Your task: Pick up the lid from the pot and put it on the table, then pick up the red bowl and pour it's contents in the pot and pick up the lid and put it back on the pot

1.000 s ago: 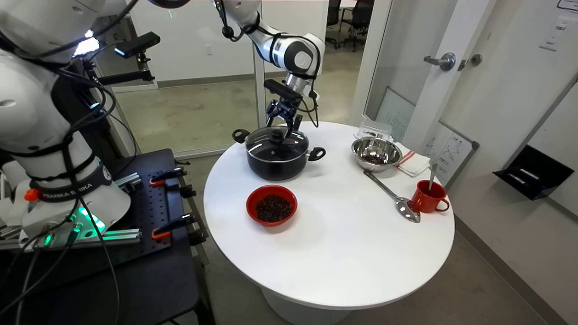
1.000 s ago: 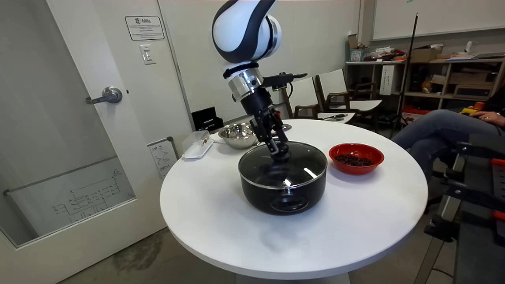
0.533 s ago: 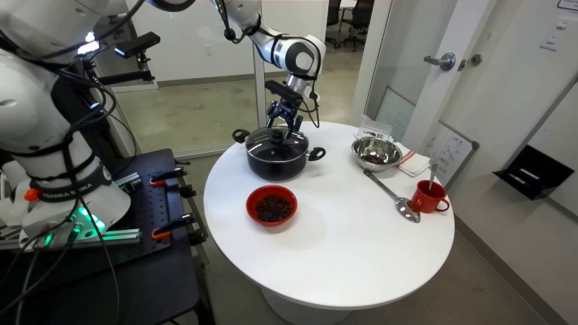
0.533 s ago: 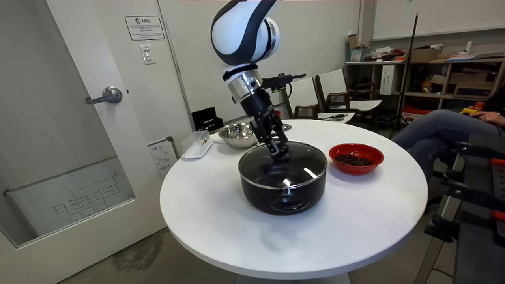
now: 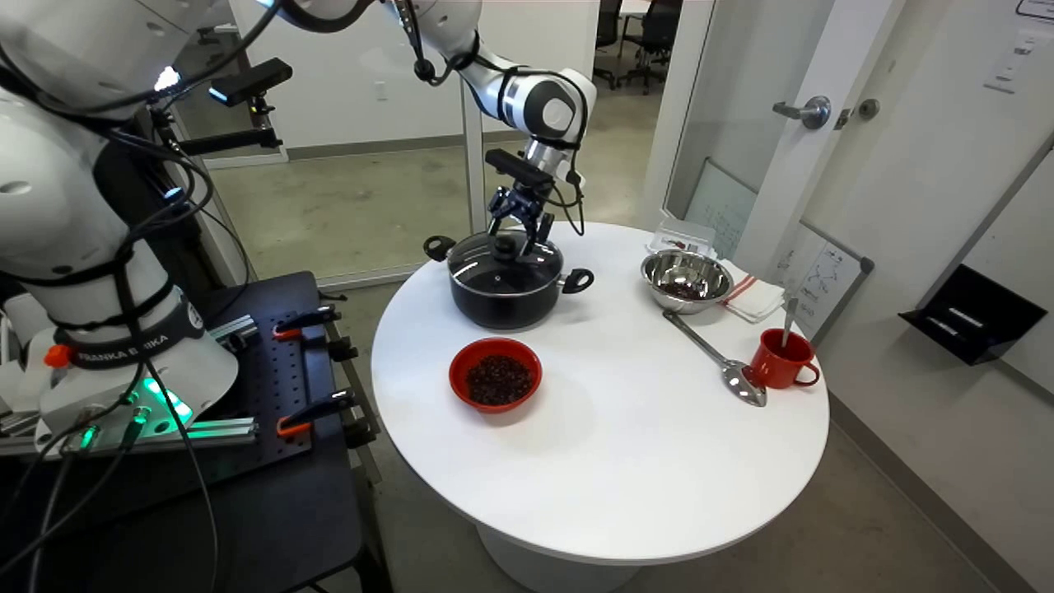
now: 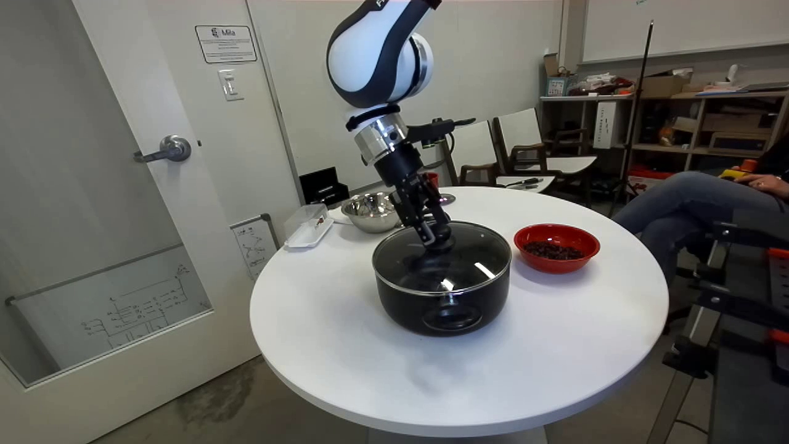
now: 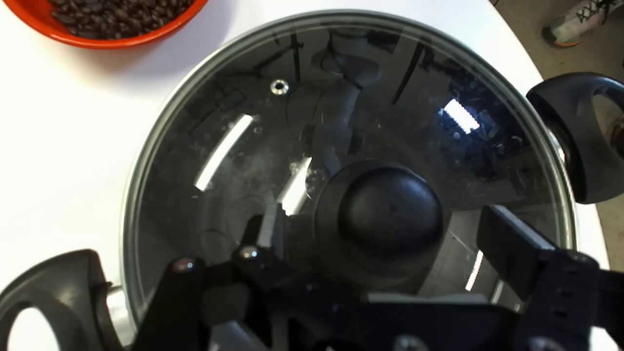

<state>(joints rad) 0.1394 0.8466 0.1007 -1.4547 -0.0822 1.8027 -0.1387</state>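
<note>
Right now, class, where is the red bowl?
In an exterior view, the red bowl sits on the round white table, just right of the black pot.

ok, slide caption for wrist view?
Open fingers flank the knob of the lid on the pot, beans in the red bowl, upper left.

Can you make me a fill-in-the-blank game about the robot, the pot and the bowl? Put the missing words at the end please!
1. The glass lid is ____ the black pot, not off it.
2. The bowl with the dark beans is coloured ____, just like the mug.
3. The gripper is ____, not shut, with the knob between its jaws in the wrist view.
4. The round table has a top coloured ____.

Missing words: on; red; open; white.
</note>
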